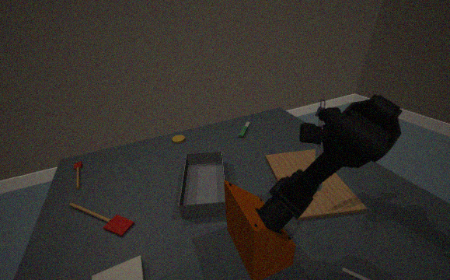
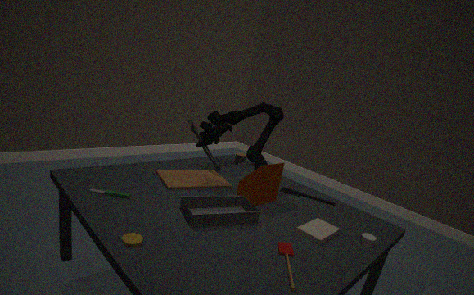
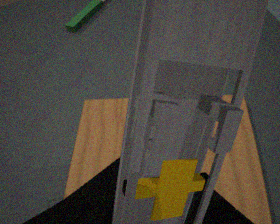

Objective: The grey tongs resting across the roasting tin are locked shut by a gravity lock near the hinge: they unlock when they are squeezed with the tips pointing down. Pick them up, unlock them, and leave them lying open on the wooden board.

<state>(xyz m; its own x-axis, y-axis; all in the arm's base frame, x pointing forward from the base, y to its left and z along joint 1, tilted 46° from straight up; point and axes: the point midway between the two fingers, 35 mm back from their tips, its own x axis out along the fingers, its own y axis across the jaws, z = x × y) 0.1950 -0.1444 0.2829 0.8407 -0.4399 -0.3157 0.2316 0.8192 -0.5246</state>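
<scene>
Your table (image 1: 151,187) (image 2: 204,262) (image 3: 31,75) carries the wooden board (image 1: 337,194) (image 2: 187,179) (image 3: 98,135), taken as reference. Beside the board stands the roasting tin (image 1: 203,211) (image 2: 224,220), with no tongs across it. Your grey tongs (image 1: 322,104) (image 2: 209,156) (image 3: 191,35) are raised near the board, aslant, with one end lower. Your gripper (image 1: 319,124) (image 2: 205,137) (image 3: 151,168) is closed on them around the yellow cross-shaped piece (image 3: 175,190). Lock state: cannot be determined. Judged handling: light, stiff, smooth metal, not fragile, liable to pivot; keep hold of both arms near that piece, squeeze tips-down, then release low over the board.
</scene>
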